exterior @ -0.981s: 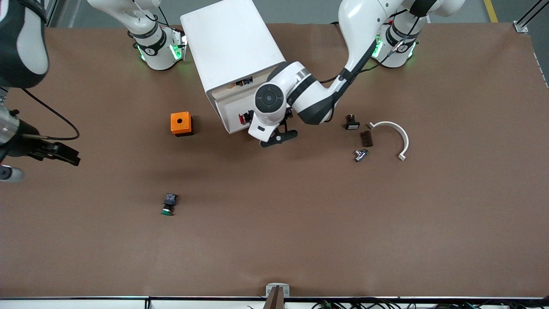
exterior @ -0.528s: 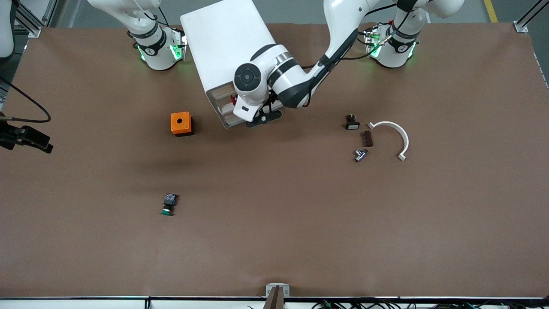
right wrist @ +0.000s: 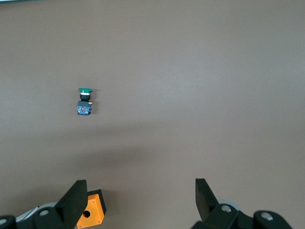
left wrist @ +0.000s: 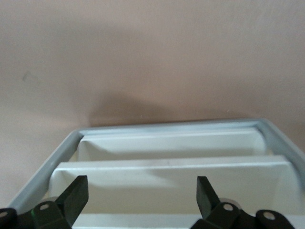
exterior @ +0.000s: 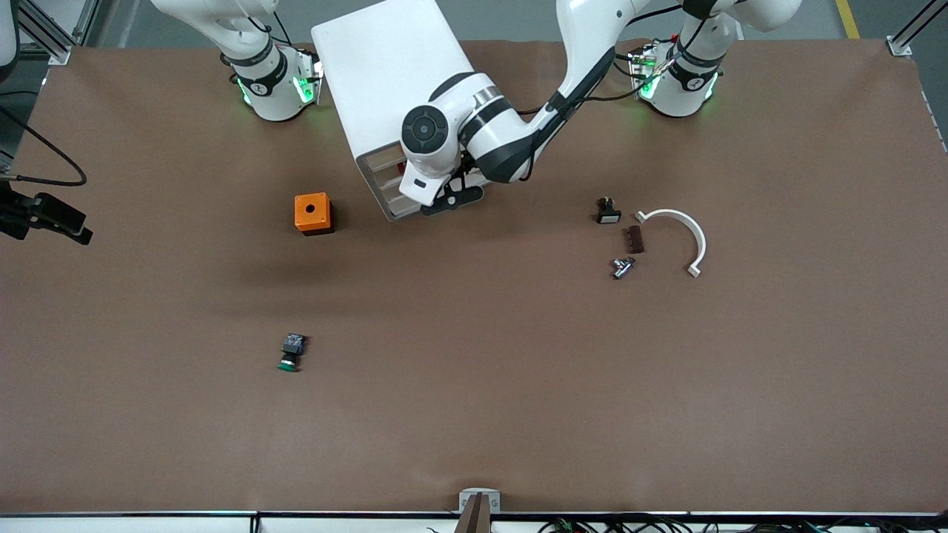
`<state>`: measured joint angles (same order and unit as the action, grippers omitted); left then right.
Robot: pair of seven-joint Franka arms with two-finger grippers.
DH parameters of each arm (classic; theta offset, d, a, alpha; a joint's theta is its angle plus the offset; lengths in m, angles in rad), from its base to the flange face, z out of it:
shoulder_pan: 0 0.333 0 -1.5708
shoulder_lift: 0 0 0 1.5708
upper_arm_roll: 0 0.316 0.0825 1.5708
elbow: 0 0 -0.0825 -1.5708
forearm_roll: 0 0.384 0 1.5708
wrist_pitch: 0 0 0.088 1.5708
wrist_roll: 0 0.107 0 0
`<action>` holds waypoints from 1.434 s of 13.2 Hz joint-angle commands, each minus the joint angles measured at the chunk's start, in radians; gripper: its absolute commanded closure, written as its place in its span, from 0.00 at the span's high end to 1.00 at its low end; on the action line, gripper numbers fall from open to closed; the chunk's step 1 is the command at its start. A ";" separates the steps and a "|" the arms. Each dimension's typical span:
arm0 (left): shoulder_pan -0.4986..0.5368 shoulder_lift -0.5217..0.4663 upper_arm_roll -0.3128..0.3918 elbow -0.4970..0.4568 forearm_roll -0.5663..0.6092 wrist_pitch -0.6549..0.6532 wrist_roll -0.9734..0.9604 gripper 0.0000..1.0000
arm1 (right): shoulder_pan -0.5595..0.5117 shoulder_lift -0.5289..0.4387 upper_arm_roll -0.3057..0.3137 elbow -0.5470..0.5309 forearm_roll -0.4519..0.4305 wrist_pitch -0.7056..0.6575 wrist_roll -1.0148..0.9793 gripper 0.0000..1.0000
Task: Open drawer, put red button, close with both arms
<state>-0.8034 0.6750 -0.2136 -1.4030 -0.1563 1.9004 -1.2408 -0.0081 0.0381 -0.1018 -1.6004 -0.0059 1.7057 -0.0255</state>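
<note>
The white cabinet (exterior: 392, 74) stands between the arm bases. The drawer (exterior: 386, 180) sits pushed in, about level with the other fronts. A sliver of the red button (exterior: 401, 168) shows beside the left wrist; the wrist hides the rest. My left gripper (exterior: 448, 200) is open and empty right at the cabinet front; its wrist view shows white drawer fronts (left wrist: 171, 164) between its fingers (left wrist: 76, 195). My right gripper (exterior: 59, 220) is open and empty, up over the table's edge at the right arm's end (right wrist: 140, 200).
An orange box with a hole (exterior: 312, 213) stands beside the cabinet, toward the right arm's end (right wrist: 90, 214). A green button (exterior: 291, 352) lies nearer the camera (right wrist: 85, 101). A black part (exterior: 607, 212), brown piece (exterior: 633, 239), metal fitting (exterior: 622, 266) and white curved clip (exterior: 678, 233) lie toward the left arm's end.
My left gripper has pushed the open drawer, with the red button in it, back into the cabinet. My right gripper has drawn away toward the right arm's end of the table.
</note>
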 commanded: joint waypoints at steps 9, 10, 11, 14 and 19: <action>0.487 -0.366 0.019 -0.008 0.297 -0.288 0.356 1.00 | -0.029 -0.073 0.045 -0.026 0.027 -0.037 -0.114 1.00; 0.528 -0.392 0.019 -0.008 0.300 -0.309 0.432 1.00 | -0.030 -0.070 0.042 -0.021 0.026 -0.044 -0.148 1.00; 0.571 -0.423 0.020 -0.008 0.300 -0.317 0.510 1.00 | -0.033 -0.067 0.040 -0.021 0.027 -0.046 -0.177 1.00; 0.688 -0.492 0.017 -0.008 0.299 -0.331 0.711 1.00 | -0.026 -0.066 0.045 -0.018 0.026 -0.044 -0.121 1.00; 0.823 -0.577 0.014 -0.014 0.244 -0.429 0.930 1.00 | -0.023 -0.067 0.080 -0.016 0.026 -0.047 -0.027 1.00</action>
<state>-0.0269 0.1442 -0.1864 -1.3882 0.1193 1.4818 -0.3759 -0.0170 -0.0115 -0.0410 -1.6086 0.0140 1.6658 -0.0825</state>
